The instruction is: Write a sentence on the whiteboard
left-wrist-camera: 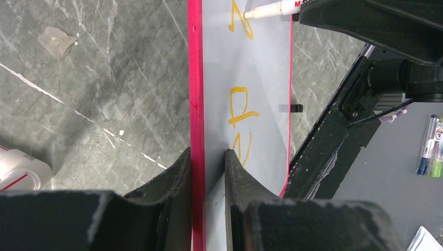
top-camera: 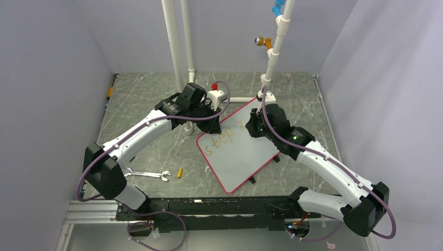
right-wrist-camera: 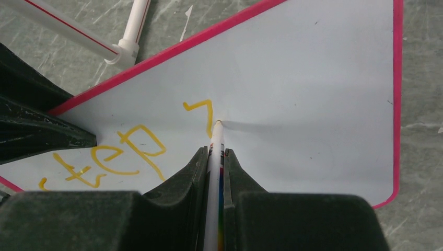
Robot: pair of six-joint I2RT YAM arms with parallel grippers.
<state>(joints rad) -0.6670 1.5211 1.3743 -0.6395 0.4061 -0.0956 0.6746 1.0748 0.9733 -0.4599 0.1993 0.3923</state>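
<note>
Early: whiteboard (right-wrist-camera: 313, 104) has "step" plus one stroke, sentence (right-wrist-camera: 112, 157) unfinished; left end effector (left-wrist-camera: 208, 152) clamps its rim, right end effector (right-wrist-camera: 215, 152) grips marker (right-wrist-camera: 216, 137).

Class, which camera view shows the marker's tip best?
The right wrist view: the marker stands mid-frame, tip on the whiteboard. The left wrist view shows it at the top edge; the top view hides it.

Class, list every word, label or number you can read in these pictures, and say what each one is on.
"step": yellow handwriting on the whiteboard.
A hooked stroke after it: an unfinished letter that cannot be read.
Print on the marker: too blurred to read.
Labels on the pens at the side: too small to read.
</note>
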